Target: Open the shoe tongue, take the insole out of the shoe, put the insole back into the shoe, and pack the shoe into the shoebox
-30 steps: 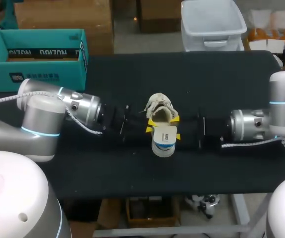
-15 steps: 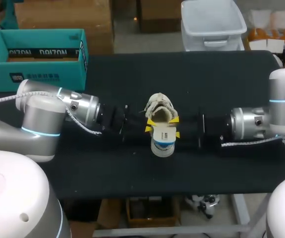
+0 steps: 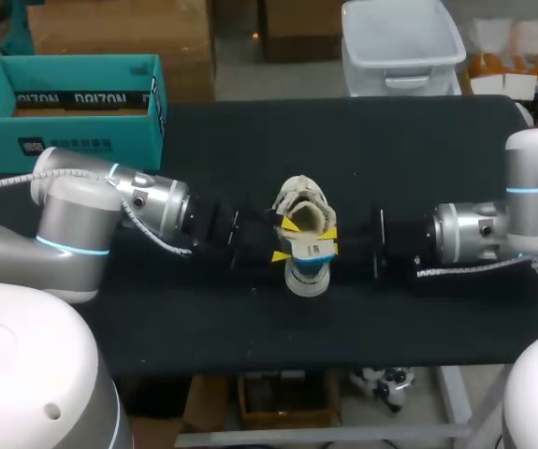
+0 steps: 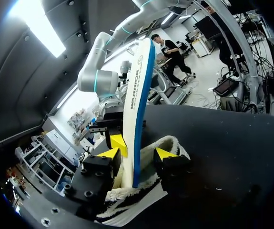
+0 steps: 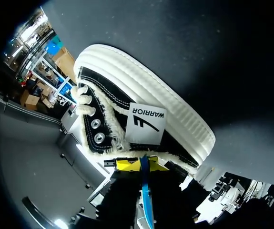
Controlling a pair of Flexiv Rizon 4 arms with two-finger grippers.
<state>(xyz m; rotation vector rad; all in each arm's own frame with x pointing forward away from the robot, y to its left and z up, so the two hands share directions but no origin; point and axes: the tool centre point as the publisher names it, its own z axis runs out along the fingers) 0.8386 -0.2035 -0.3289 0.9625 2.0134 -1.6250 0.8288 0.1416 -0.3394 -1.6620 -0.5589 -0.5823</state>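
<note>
Your insole (image 4: 136,109), white on its face and blue along its edge, stands nearly upright out of the shoe's mouth at the near middle of the black table (image 3: 250,318). From the right, your right gripper (image 5: 137,165) has its 2 yellow tips drawn almost together, pinching the insole's thin blue edge just above the shoe's collar.

From the left, your left gripper (image 4: 136,153) has its jaws spread wide. Its 2 fingers (image 4: 172,167) bracket the shoe's fleece-lined opening, each on its own side, with the collar and the standing insole between them. In the left wrist view the insole rises closer to one of these fingers than to the other.

The shoe (image 5: 141,95), a black high-top with white stitching, metal eyelets and a ribbed white rubber sole, sits on the table between the 2 grippers. Its toe points toward the far edge, its heel toward the near edge, and a white logo patch shows on its side in the right wrist view.

Well apart from the shoe, at the table's far left corner, the teal shoebox (image 3: 72,140) stands with its top open.
</note>
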